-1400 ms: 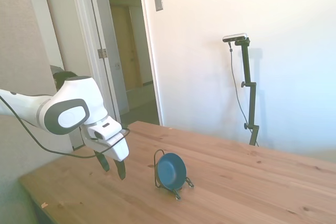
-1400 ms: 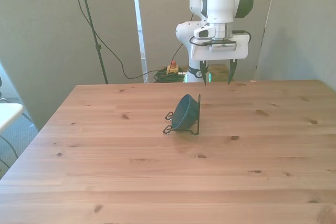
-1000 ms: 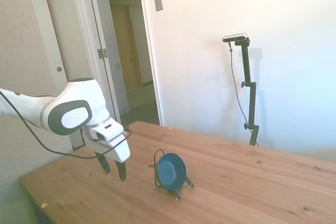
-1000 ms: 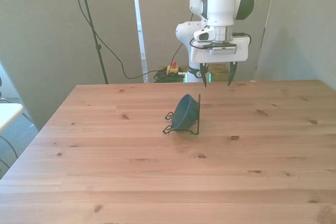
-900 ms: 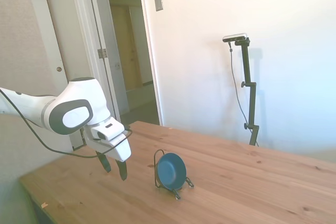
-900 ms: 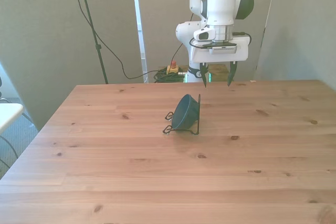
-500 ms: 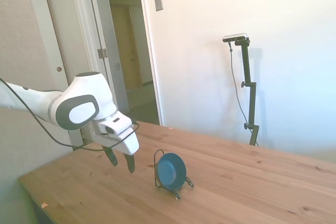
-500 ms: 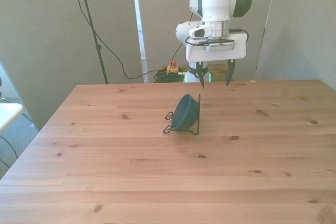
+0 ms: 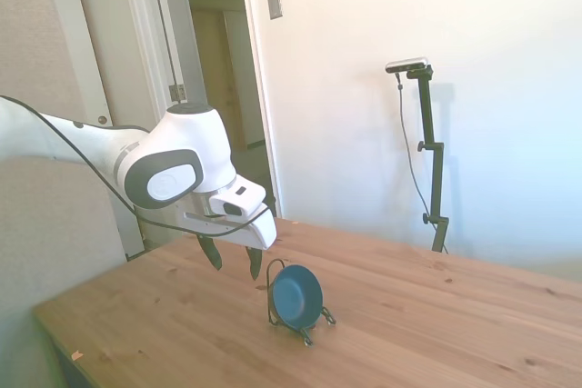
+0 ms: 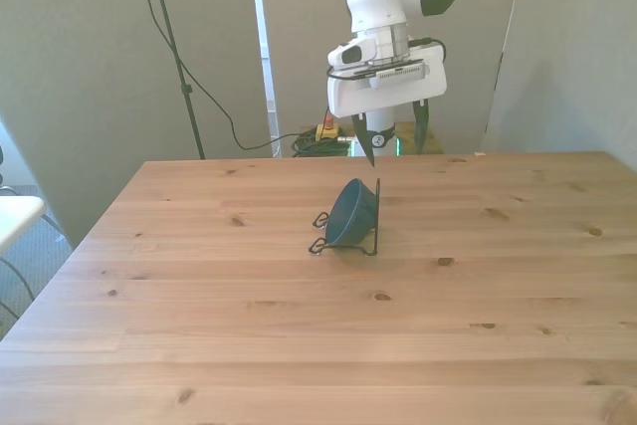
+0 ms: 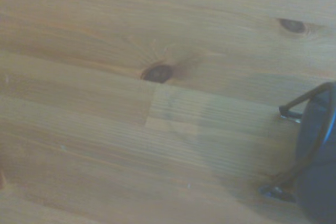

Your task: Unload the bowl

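The bowl [image 9: 296, 296] stands on edge in a thin wire rack [image 9: 274, 301] near the middle of the wooden surface [image 10: 299, 345], tilted, its hollow toward the side camera. In the front view the rack's upright wire [image 10: 378, 216] rises on the bowl's [image 10: 350, 215] right and its feet [image 10: 319, 232] curl out on the left. The pincer [image 10: 393, 144] hangs above the surface, open and holding nothing, just behind the bowl toward the far edge and apart from it. Nothing else lies on the wood; bare boards stretch to every edge. The wrist view shows knotted planks with the bowl's dark rim [image 11: 317, 156] and rack wire [image 11: 299, 103] at one side.
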Controlling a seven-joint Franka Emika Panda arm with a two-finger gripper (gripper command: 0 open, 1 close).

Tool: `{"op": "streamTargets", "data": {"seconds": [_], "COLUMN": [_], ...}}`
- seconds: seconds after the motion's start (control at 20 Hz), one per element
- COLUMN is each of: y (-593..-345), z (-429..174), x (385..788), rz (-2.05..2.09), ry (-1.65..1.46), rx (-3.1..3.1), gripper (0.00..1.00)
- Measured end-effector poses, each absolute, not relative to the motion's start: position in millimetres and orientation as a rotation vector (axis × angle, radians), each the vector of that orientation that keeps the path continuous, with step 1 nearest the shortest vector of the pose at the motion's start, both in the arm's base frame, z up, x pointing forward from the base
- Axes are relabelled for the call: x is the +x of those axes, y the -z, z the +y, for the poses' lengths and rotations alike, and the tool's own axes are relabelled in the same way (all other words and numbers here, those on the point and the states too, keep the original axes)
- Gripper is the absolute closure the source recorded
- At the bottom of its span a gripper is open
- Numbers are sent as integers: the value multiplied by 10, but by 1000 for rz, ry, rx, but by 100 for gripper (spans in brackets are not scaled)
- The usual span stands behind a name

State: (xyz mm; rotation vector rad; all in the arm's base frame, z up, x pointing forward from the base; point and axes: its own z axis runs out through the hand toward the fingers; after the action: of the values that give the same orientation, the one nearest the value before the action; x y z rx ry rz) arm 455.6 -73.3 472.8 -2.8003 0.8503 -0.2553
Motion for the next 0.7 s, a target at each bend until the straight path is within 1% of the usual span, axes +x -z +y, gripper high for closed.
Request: {"op": "streamTargets", "data": {"seconds": [0.35,0.5,0.7], "y": [-4917,-4917,-4893], "z": [-1029,-1145,-1302], "x": [4284,4307,4438], "rz": [835,831,832], "ry": [316,329,336], "rx": [-2782,-2782,-2794], "gripper": [0,0,0]}}
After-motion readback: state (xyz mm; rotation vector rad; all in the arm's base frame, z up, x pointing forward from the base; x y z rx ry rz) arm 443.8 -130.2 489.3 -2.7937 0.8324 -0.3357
